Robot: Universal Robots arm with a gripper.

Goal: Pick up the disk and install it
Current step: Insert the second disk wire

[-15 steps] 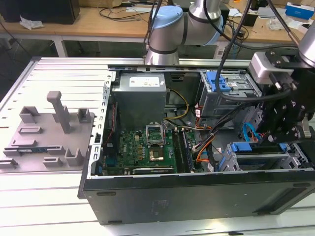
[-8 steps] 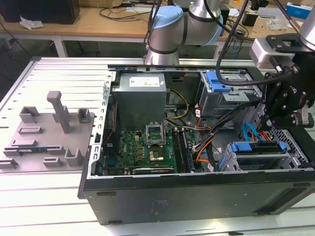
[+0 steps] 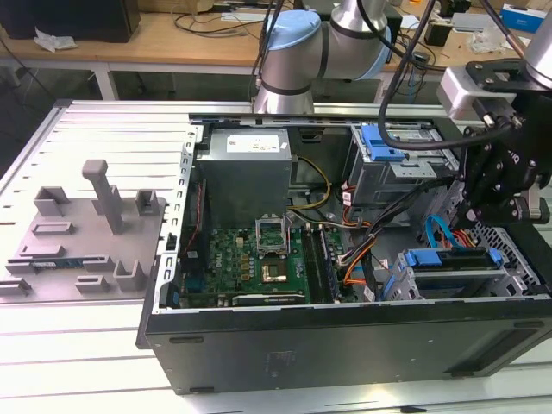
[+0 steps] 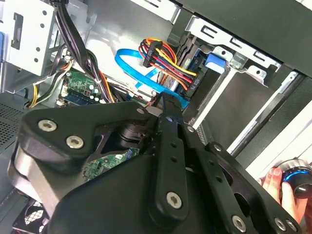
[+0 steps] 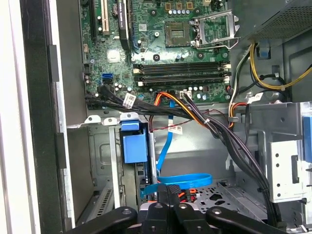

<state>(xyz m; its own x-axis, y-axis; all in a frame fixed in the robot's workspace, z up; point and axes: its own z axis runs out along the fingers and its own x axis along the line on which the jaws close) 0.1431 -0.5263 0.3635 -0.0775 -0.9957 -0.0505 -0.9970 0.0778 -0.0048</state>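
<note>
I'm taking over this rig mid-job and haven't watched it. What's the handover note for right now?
Gripper: inside the open computer case, low over the drive cage; closed and empty.
Disk: its blue bracket shows in the cage at the exterior view's right, just below the gripper.
Done: the disk appears to sit in the cage.
Left: confirm it is fully seated; that cannot be judged here.
</note>
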